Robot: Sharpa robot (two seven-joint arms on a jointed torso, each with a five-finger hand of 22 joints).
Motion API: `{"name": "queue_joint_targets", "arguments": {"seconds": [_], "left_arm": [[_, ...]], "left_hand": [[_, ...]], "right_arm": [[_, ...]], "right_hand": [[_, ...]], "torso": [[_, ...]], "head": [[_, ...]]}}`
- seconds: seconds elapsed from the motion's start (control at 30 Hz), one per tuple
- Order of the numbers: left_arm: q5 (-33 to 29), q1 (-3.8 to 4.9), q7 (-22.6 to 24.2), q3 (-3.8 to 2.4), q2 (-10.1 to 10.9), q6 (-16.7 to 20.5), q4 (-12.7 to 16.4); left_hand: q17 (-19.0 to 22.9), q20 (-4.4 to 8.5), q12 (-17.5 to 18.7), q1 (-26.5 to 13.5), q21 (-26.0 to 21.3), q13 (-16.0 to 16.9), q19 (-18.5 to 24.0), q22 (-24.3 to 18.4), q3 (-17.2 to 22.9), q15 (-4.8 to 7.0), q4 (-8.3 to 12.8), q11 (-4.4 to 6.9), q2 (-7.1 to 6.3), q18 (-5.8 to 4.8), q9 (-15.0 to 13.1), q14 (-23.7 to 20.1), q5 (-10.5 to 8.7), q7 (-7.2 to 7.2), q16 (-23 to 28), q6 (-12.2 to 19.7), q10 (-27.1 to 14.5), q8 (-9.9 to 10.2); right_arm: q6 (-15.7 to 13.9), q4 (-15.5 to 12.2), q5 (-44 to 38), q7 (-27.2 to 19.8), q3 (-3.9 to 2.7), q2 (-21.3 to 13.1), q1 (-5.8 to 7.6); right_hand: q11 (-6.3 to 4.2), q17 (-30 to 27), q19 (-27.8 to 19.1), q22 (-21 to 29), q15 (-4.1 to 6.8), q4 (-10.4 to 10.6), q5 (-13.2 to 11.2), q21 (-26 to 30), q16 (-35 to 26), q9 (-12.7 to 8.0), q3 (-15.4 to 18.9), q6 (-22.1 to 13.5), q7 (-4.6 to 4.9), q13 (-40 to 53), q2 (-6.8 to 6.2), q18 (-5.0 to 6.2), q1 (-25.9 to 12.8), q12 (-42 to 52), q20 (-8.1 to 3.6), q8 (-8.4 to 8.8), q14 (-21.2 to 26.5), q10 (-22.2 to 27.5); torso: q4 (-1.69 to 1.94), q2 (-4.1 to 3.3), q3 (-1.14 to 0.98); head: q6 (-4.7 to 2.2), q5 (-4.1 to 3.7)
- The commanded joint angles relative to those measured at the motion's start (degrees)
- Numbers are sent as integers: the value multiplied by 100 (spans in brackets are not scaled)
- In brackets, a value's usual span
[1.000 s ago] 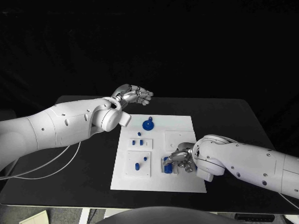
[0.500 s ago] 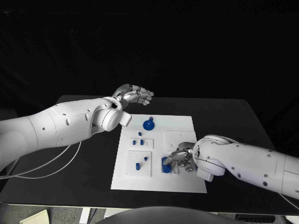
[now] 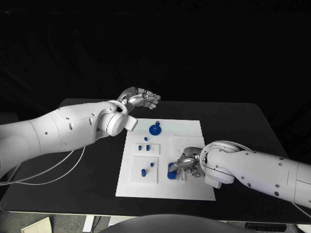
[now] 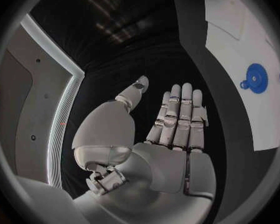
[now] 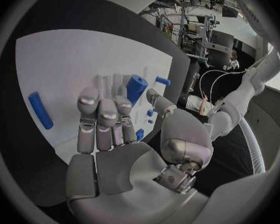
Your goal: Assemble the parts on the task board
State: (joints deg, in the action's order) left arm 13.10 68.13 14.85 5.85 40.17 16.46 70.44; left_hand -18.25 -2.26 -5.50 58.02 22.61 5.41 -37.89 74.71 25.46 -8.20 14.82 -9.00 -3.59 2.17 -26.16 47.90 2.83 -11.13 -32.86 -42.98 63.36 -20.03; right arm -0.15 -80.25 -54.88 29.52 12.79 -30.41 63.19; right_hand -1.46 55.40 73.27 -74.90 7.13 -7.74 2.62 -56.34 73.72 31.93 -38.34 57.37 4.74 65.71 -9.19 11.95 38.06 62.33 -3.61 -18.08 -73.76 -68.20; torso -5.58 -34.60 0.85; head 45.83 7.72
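The white task board (image 3: 190, 128) lies mid-table. My right hand (image 3: 187, 164) is low over its near middle. In the right wrist view that hand (image 5: 115, 134) has its fingers stretched out, and a thick blue cylinder (image 5: 137, 87) sits just beyond the fingertips. The head view shows the same cylinder (image 3: 172, 171) at the hand's left side. A long blue peg (image 5: 39, 109) lies flat on the board (image 5: 65, 59). My left hand (image 3: 139, 99) hangs in the air beyond the board's far left corner. It (image 4: 171, 129) holds nothing, fingers straight and thumb apart.
A round blue disc (image 3: 155, 129) sits on the board's far part, seen also as the disc (image 4: 256, 78) in the left wrist view. Small blue pegs (image 3: 146, 147) and another peg (image 3: 143, 172) stand on two raised white squares at the board's left.
My right hand has shifted slightly left and toward the far side over the board, with the blue cylinder at its fingertips. The left arm has stayed still.
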Motion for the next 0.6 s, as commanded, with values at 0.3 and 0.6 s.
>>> {"name": "queue_joint_targets", "arguments": {"seconds": [0.3, 0.6], "left_arm": [[-29, 5, 58, -4, 17, -59, 14], [-29, 5, 56, -4, 31, -59, 15]], "left_hand": [[-11, -18, -28, -48, -20, -9, -38, 11, -1, -2, -41, 11, 4, 101, 8, 36, 25, -23, 28, 46, -44, -29], [-12, -18, -28, -48, -21, -9, -38, 11, -1, -2, -41, 11, 4, 101, 9, 36, 25, -23, 29, 47, -44, -30]], "right_arm": [[-60, -373, -707, -320, -1, -405, -5], [60, -567, -665, -500, 0, -523, -12]], "right_hand": [[5, 31, 25, -49, 34, -206, 72, -18, -52, 33, 53, 44, 29, -12, -231, 305, 272, 18, -46, 7, -34, 15], [6, 43, 24, -43, 34, -244, 34, -14, -61, 48, 239, 45, 28, -17, -396, 305, 228, 15, -38, 9, -34, 17]], "torso": [[1, 0, -1], [-5, -1, -6]], "head": [[-20, 9], [-48, 24]]}}
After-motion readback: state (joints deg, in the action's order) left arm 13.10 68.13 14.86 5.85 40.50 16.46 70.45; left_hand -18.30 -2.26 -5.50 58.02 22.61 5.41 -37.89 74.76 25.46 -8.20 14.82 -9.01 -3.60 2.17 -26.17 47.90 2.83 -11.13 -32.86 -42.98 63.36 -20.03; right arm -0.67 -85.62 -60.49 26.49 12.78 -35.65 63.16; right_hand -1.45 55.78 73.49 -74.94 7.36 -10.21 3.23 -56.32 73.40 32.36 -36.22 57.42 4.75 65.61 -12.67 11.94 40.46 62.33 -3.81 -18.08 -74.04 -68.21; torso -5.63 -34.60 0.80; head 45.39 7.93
